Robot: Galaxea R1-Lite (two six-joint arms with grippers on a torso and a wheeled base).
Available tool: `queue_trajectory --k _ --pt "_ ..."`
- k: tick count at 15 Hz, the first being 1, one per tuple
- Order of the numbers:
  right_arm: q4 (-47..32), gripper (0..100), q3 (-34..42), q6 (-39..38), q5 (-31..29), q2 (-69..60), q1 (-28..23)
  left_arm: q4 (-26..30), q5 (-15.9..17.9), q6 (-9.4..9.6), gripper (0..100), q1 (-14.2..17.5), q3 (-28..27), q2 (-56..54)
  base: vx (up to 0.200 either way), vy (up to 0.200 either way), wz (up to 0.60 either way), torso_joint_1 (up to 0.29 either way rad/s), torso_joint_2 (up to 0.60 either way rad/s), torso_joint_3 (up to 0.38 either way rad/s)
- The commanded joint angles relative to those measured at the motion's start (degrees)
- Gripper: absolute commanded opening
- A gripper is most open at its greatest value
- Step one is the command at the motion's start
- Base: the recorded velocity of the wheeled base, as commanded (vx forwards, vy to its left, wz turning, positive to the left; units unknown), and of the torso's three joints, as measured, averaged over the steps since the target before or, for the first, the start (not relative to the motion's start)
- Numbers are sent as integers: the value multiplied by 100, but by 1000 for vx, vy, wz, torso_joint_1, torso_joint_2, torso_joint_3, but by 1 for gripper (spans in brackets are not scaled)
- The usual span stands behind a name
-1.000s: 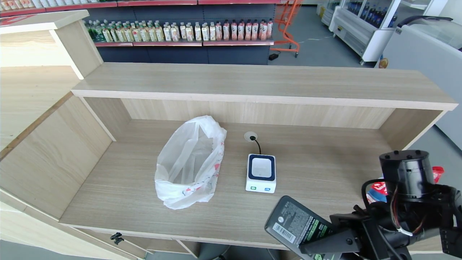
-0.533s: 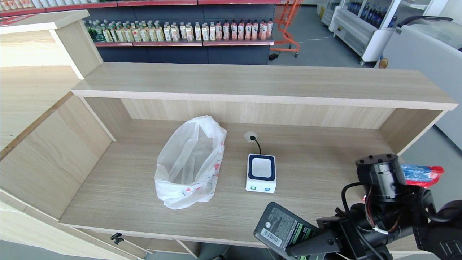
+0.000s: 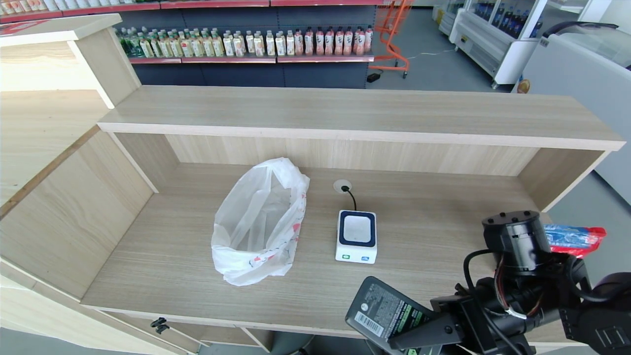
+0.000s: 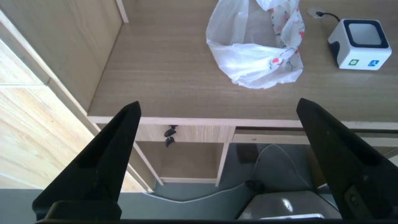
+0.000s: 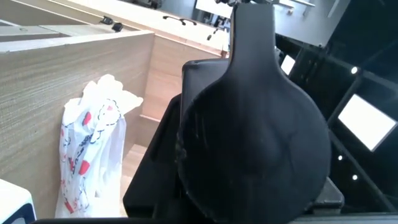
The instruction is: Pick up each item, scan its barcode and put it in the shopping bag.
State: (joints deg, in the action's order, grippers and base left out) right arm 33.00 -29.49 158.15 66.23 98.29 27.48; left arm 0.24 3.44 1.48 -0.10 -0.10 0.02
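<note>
Between the fingers of the right gripper (image 3: 423,327), just off the near edge of the counter (image 3: 443,217), the black item (image 3: 382,308) is being held by one end, the fingers closing narrow on it and its barcode (image 3: 368,319) facing up. The scanner (image 3: 357,235) is sitting ahead and to the left of those fingers, window facing up, with the bag (image 3: 256,222) lying farther left, mouth open. Judging by this, the scan is the step in hand. To do it well, the wrist is probably needing to roll so the label is facing down, then hover level over the window, not touching it. The left gripper (image 4: 219,109) is hanging above the counter edge, fingers spread wide and holding nothing. Counting: one black item, one blue-and-red packet (image 3: 574,236) behind the right fingers, one scanner, one bag, two grippers
</note>
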Motion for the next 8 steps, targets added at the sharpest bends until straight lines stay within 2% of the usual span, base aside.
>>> queue_trajectory --k 1,3,8 --pt "22 0 -39 5 4 6 12 2 -1 2 100 1 1 -2 0 0 0 0 0 0" --pt "286 0 -285 -12 4 -12 232 2 -1 2 100 1 1 -2 0 0 0 0 0 0" --pt "321 0 -312 -3 92 32 241 2 -1 2 100 1 10 -2 0 0 0 0 0 0"
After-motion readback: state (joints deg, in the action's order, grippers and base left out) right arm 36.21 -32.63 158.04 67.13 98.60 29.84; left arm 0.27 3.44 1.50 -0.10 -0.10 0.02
